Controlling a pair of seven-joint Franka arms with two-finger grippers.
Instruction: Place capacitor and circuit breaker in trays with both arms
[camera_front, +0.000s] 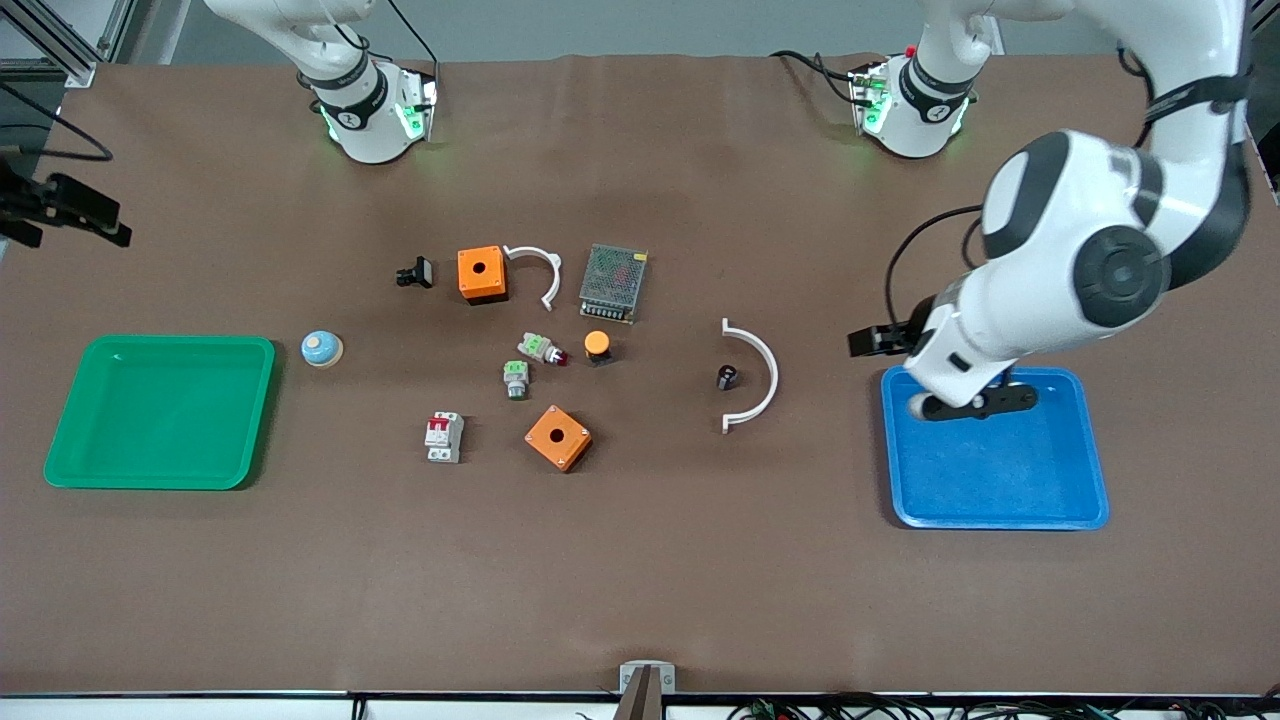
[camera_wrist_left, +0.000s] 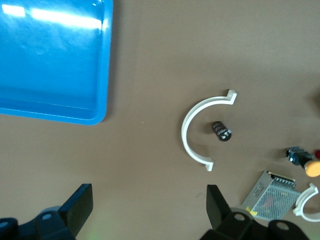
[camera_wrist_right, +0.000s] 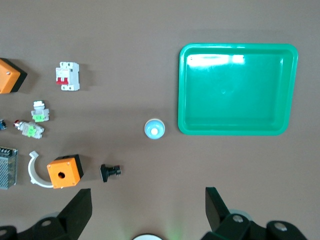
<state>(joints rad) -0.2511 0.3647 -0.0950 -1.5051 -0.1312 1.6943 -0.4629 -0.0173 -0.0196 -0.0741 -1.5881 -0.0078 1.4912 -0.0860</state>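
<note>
The capacitor (camera_front: 727, 377) lies on the table inside the curve of a white half-ring clamp (camera_front: 757, 375). My worry is that a finger lands on that clamp and knocks the little cylinder rolling. The circuit breaker (camera_front: 444, 437) lies beside an orange box (camera_front: 558, 437), so a wide approach may nudge the box. My left gripper (camera_wrist_left: 145, 210) hangs spread wide and empty over the blue tray (camera_front: 1000, 500) edge. The right gripper (camera_wrist_right: 145, 212), also wide open and empty, is moving high above the table.
</note>
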